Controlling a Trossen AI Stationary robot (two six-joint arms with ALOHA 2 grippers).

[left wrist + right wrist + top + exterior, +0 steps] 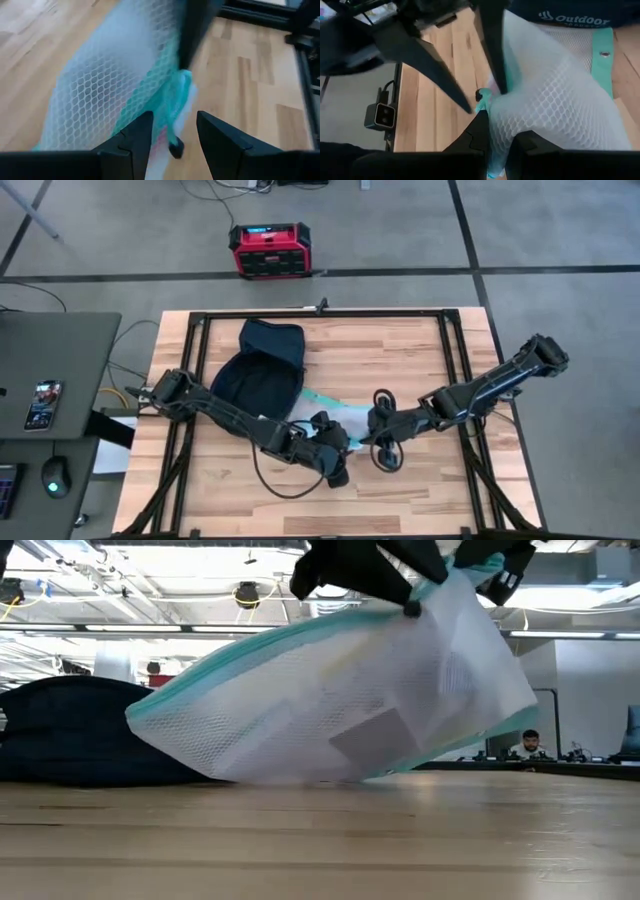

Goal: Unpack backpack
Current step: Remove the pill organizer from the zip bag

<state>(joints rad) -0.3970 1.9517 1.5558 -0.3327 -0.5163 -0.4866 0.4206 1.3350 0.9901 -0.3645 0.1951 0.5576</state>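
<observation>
Dark navy fabric backpack (pixel 258 370) lies open toward the table's far-left side, and a white mesh pouch with teal trim (pixel 330 408) stretches from beside it toward both grippers at table centre. Right gripper (pixel 494 131) is pinched tight on the pouch's near corner. Left gripper (pixel 174 131) sits part-open straddling the teal edge, gripping nothing.

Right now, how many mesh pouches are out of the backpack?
1. The mesh pouch lies beside the backpack, between the left gripper and right gripper, which pinches its corner. More may be hidden inside.
</observation>
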